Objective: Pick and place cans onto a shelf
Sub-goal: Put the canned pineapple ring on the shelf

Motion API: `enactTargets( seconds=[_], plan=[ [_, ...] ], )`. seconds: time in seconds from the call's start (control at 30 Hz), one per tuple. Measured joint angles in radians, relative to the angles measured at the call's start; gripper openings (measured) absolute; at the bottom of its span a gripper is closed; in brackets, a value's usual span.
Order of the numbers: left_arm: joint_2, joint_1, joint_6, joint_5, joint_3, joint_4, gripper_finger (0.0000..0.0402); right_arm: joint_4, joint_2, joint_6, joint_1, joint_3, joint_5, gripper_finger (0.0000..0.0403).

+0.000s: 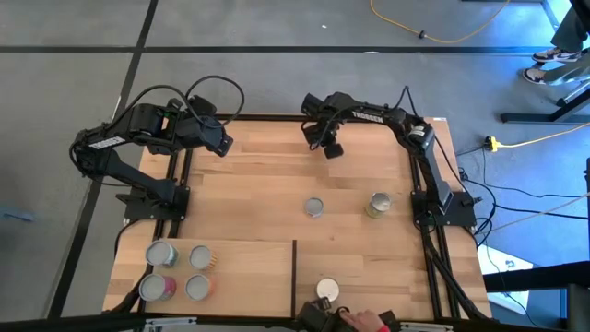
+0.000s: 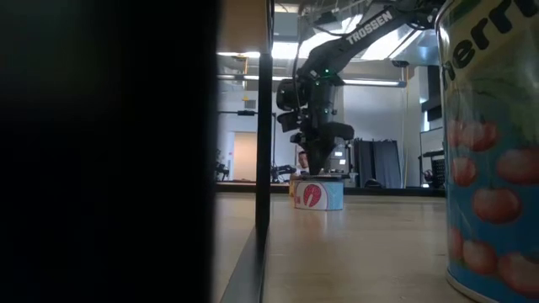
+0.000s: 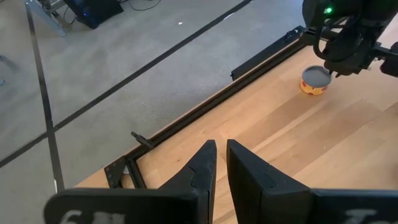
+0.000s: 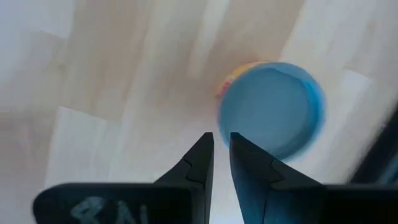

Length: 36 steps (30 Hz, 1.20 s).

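**Right gripper hangs over a low tin at the table's far edge**

The right gripper [image 1: 331,148] hovers above a squat round tin [image 2: 318,194] with a yellow-orange label, its fingers [image 4: 199,163] nearly together with only a thin slit between them, gripping nothing. The left gripper [image 1: 221,144] waits at the far left corner, equally narrow and empty-handed. 4 metal-topped cans [image 1: 161,254] sit on the light-wood shelf [image 1: 249,267]. 3 more cans stand on the plank table [image 1: 267,184]: a silver-topped one [image 1: 314,207], a yellow-green one [image 1: 379,205] and a white-topped one [image 1: 327,291].
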Motion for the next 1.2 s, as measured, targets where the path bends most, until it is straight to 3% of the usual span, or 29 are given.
enactTargets(
  seconds=[0.13, 1.2],
  plan=[
    [0.0, 0.0, 0.0, 0.0, 0.0, 0.0, 0.0032, 0.004, 0.0, 0.0, 0.0, -0.011, -0.065, 0.0056],
    [0.0, 0.0, 0.0, 0.0, 0.0, 0.0, 0.0032, 0.055, 0.0, 0.054, -0.009, -0.013, -0.07, 0.0056]
  ],
)
